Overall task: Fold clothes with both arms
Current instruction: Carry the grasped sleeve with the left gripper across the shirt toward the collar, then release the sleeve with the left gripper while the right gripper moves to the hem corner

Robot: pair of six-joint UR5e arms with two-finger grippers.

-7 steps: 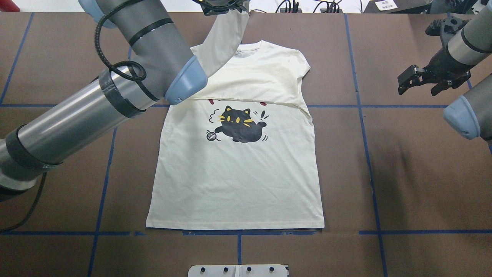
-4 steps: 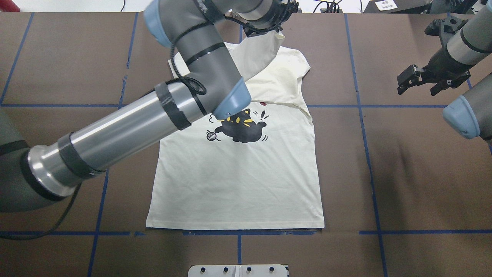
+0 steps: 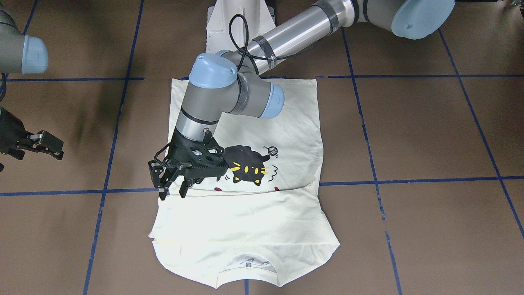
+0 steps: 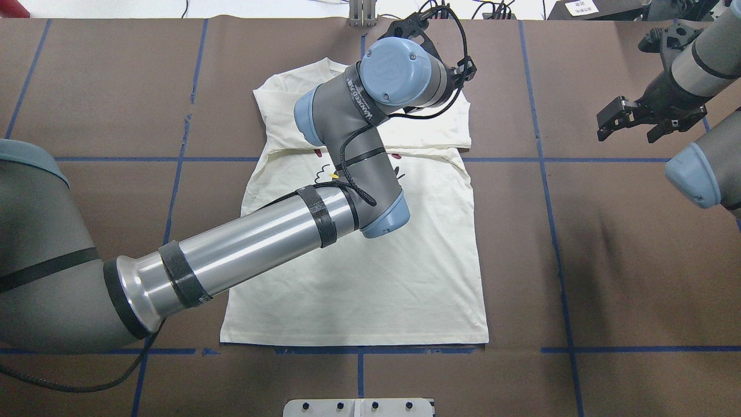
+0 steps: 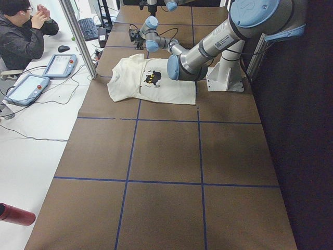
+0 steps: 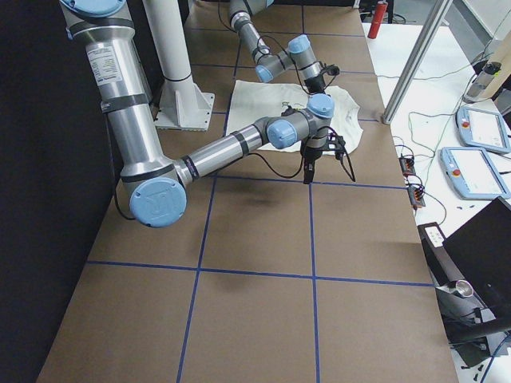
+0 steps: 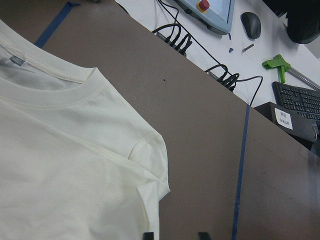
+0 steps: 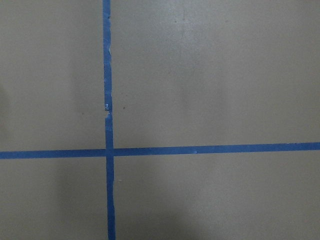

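The cream long-sleeved T-shirt with a black cat print (image 4: pixel 359 278) is being borne flat by the brown counter (image 4: pixel 608 260), beneath the left tool (image 3: pixel 173 189), which is partly open and empty. The right tool (image 4: pixel 630 131), well aside, is being held wide.

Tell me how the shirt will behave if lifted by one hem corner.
Probably floppy: the shirt lies flat and its folded sleeves drape in soft creases, so it should sag from one grip. Likely light, being thin cloth. The sleeves may slide open, since nothing pins them.
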